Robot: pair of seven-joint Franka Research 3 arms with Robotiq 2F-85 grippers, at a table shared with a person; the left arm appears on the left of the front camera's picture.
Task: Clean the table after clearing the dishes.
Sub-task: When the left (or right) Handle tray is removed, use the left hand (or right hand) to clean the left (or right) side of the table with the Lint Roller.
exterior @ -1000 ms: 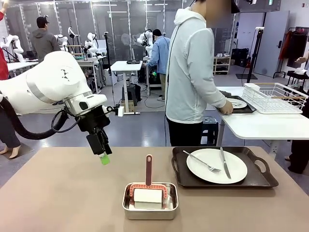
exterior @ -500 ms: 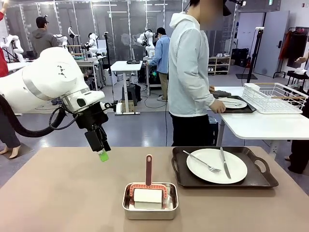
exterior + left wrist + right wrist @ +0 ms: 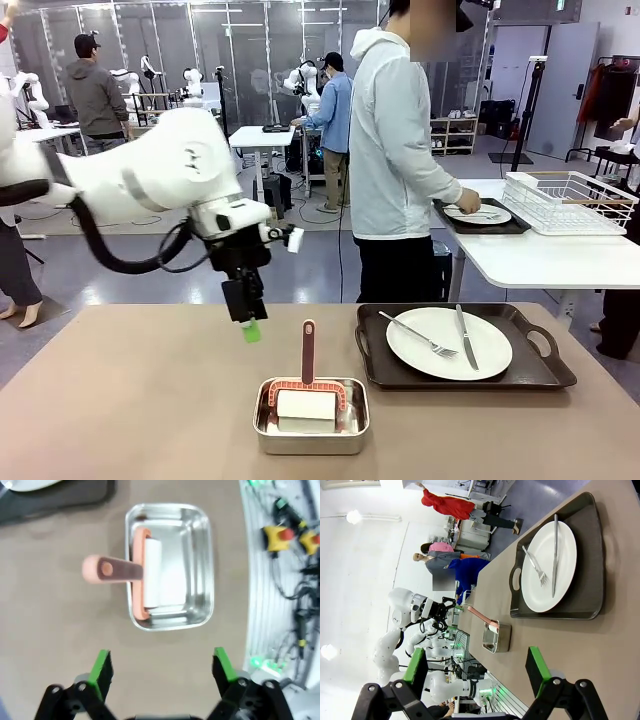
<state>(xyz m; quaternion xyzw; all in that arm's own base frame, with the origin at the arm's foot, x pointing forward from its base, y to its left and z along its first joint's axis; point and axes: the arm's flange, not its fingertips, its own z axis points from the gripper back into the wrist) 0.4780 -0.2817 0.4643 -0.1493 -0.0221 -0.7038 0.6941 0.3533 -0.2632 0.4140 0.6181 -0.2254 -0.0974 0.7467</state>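
Note:
On the beige table (image 3: 120, 400) a white plate (image 3: 449, 343) with fork and knife lies on a dark tray (image 3: 540, 372) at the right. A second plate (image 3: 478, 213) on its tray rests on the white side table, under the person's hand (image 3: 466, 200). My left gripper (image 3: 250, 328) hangs above the table, just left of a steel pan (image 3: 311, 428). From the left wrist view the left gripper (image 3: 162, 667) is open and empty, with the pan (image 3: 200, 570) just ahead of it. My right gripper (image 3: 476, 666) is open, off the table's end, and faces the plate (image 3: 550, 565) and tray (image 3: 592, 560).
The pan holds a white roller (image 3: 306, 404) with a pink upright handle (image 3: 308, 350). A wire rack (image 3: 570, 200) stands on the white side table (image 3: 540, 262). The person stands at the far edge, turned toward that table. Bare tabletop spreads left of the pan.
My left arm has swung right and slightly down, toward the pan. The person has kept a hand at the second tray on the side table.

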